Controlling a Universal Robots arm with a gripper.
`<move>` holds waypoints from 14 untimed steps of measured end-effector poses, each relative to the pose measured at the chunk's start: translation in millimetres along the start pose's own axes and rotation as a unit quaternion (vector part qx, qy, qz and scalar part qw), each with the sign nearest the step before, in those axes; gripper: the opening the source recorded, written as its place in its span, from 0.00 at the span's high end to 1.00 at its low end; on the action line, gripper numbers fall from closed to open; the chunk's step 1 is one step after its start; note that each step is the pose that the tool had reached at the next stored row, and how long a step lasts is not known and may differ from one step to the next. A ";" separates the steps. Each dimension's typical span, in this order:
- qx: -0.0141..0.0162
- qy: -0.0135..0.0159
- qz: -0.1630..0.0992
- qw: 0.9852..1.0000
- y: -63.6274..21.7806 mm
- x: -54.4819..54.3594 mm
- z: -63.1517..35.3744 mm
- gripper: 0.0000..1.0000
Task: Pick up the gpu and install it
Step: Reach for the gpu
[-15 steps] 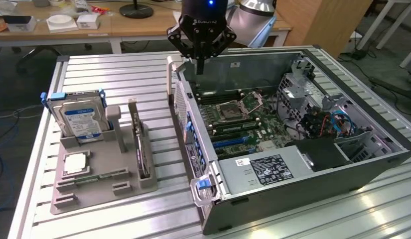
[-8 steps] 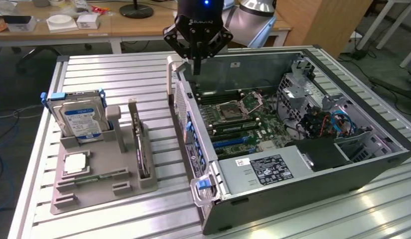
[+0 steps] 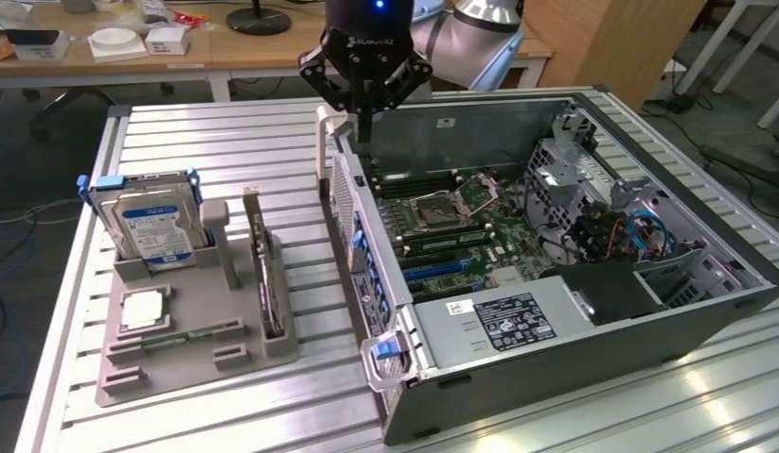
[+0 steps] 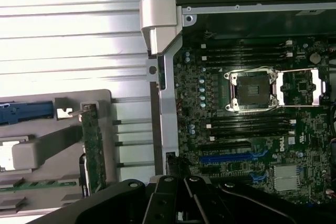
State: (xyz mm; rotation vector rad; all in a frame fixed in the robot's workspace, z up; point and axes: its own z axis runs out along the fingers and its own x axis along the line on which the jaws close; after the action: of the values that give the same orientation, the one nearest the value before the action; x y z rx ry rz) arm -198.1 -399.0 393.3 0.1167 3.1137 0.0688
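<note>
The gpu point(image 3: 263, 278) is a thin dark card standing on edge in a slot of the grey holder point(image 3: 175, 363), on the exterior view's left; its pale bracket end points up and away. In the wrist view the gpu point(image 4: 92, 153) shows as a narrow green-edged strip. My gripper point(image 3: 360, 127) hangs above the far rear corner of the open computer case point(image 3: 578, 344), its fingers shut together on nothing. It is well behind and above the gpu, not touching it. The gripper point(image 4: 178, 205) body shows dark over the motherboard point(image 4: 252, 124).
A silver hard drive point(image 3: 150, 226) with a blue-white label stands in the holder beside the gpu, with a processor chip point(image 3: 143, 309) and a memory stick point(image 3: 188, 336) in front. Blue expansion slots point(image 3: 437, 271) lie on the motherboard. The slatted metal table point(image 3: 212, 132) carries everything.
</note>
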 end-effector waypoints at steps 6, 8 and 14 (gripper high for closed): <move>0.000 0.000 0.000 1.000 -0.6 7.6 -0.2 0.90; 0.000 0.000 0.000 1.000 -0.8 10.2 -0.3 0.90; 0.000 0.000 0.000 1.000 -1.4 17.2 -0.4 0.90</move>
State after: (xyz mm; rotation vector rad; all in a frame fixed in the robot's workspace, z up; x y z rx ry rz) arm -215.4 -399.1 393.3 0.1173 3.1136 0.0689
